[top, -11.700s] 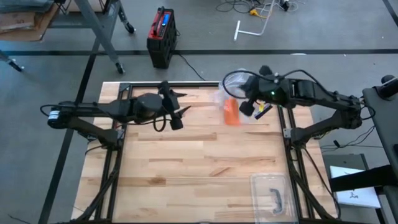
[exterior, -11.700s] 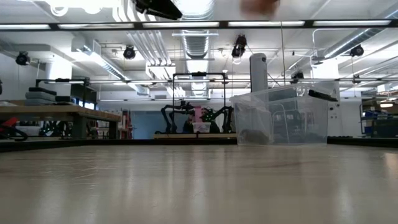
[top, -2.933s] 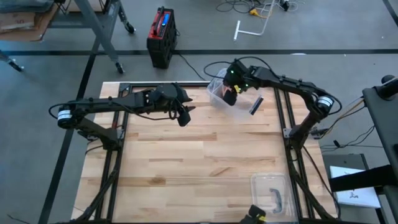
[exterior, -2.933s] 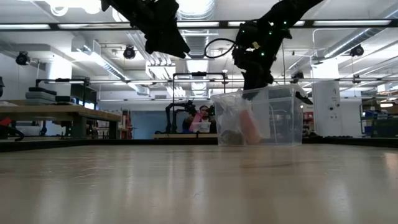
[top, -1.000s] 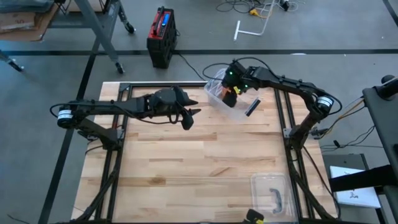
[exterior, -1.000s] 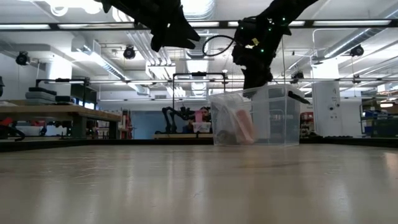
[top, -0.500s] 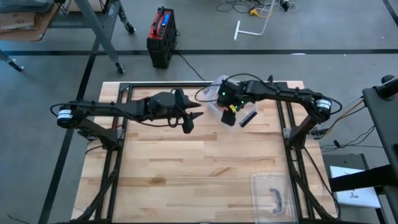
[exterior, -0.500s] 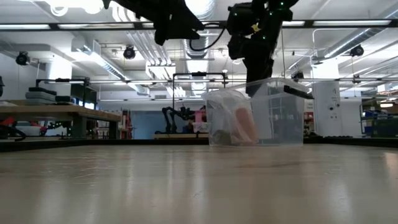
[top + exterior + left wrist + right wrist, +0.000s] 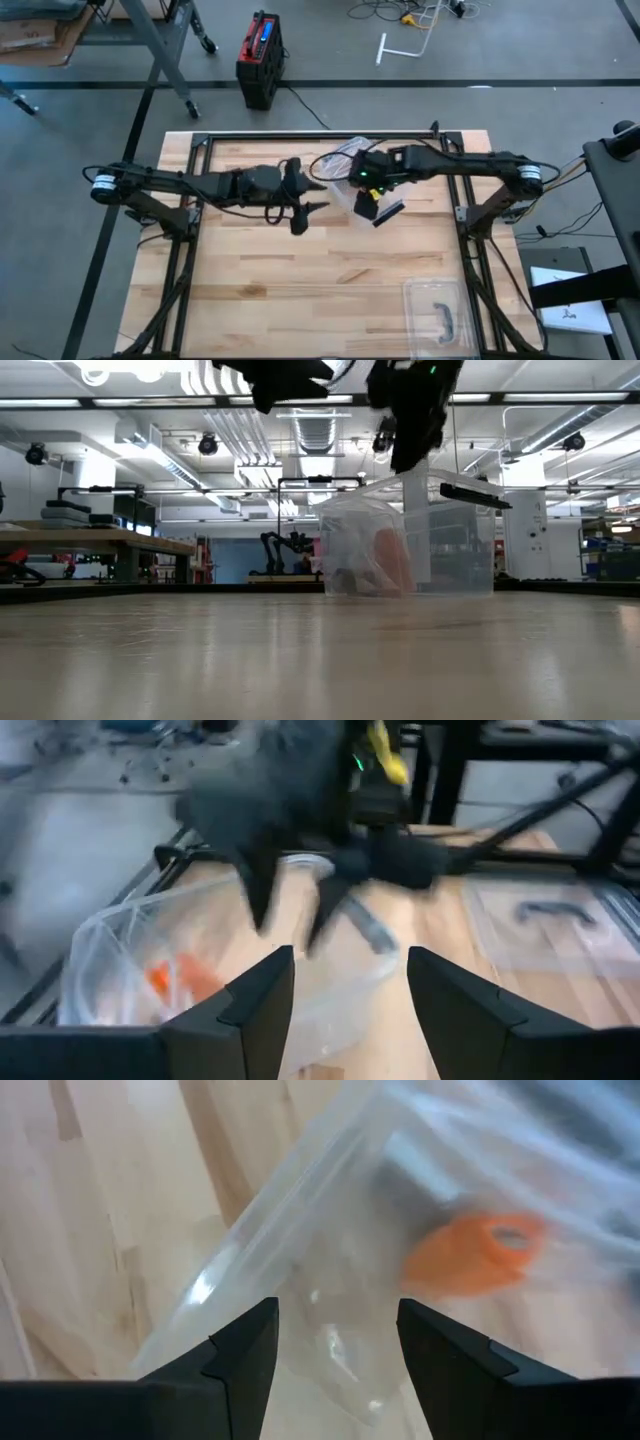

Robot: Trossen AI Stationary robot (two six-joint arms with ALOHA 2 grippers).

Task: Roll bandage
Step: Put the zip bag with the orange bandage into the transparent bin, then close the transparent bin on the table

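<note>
Both arms met over the far middle of the wooden table (image 9: 300, 260). The right gripper (image 9: 368, 196) hung over a clear plastic bin (image 9: 410, 545) that sat on the tabletop, and from the wrist view its two fingers (image 9: 238, 1348) stood spread apart with the bin's wall showing between them. I couldn't tell whether they had hold of the rim or only straddled it. Inside the bin lay an orange bandage roll (image 9: 470, 1252), bunched up with some crinkled clear plastic wrap (image 9: 345, 550), the roll lying just left of the bin's middle in the low view. The left gripper (image 9: 303, 200) hovered just beside the bin, off the table, its fingers (image 9: 260, 1005) parted and holding nothing. A black latch or handle (image 9: 474, 494) stuck out from the bin's upper edge. Near the table's front right corner lay a clear lid (image 9: 437, 312) with a dark handle, well apart from everything else.
</note>
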